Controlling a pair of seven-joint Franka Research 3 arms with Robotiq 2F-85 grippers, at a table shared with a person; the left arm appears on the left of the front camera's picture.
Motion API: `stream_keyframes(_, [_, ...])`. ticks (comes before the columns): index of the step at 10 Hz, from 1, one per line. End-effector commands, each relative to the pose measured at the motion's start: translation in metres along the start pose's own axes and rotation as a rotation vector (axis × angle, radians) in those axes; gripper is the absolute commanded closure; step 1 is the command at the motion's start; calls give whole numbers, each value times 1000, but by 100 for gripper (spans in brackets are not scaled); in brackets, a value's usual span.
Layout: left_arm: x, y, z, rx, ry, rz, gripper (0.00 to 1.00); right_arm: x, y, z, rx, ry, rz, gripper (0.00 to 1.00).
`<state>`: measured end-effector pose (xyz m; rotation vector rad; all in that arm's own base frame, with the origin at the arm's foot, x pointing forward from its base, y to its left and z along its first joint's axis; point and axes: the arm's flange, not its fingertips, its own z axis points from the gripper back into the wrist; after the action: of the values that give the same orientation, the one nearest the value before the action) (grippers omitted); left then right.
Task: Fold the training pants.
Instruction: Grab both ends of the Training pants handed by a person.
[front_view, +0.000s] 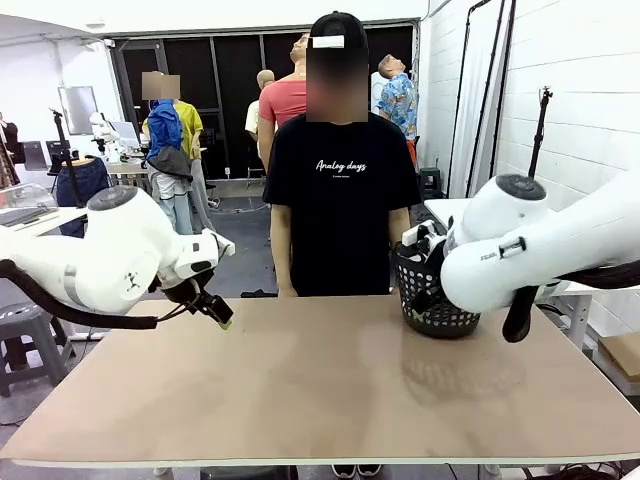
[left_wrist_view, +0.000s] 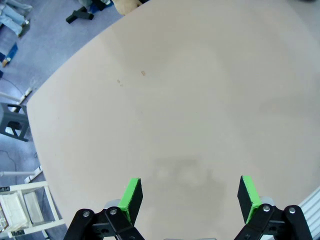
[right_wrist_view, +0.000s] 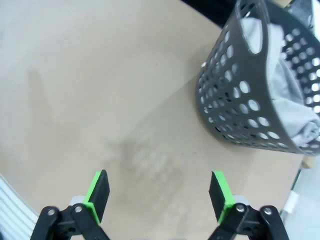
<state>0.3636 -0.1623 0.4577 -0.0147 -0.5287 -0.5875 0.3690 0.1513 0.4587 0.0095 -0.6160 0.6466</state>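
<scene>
Left gripper (left_wrist_view: 190, 189): jaws apart, nothing between the green pads, hovering over the bare table (left_wrist_view: 200, 90). Right gripper (right_wrist_view: 159, 182): jaws apart, empty, above the table near the black mesh basket (right_wrist_view: 227, 100). Training pants (right_wrist_view: 300, 117): light grey, bundled inside the basket, which stands on the table's far right part. Person (front_view: 340, 200): standing at the table's far edge.

Right: white brick wall (front_view: 580, 80); behind: dark glazed doors (front_view: 215, 90), perhaps windows; grey floor (front_view: 245, 230); tan table (front_view: 320, 390).
</scene>
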Motion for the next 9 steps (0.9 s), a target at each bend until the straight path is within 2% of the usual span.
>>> stream_keyframes(1, [4, -9, 36, -15, 1, 6, 0, 2, 4, 29, -2, -11, 26, 0])
stream_keyframes(5, [20, -21, 92, 18, -32, -59, 0, 11, 7, 84, 6, -40, 83, 0])
stream_keyframes(9, [32, -17, 108, 17, -47, -80, 0, 26, 7, 103, -6, -53, 105, 0])
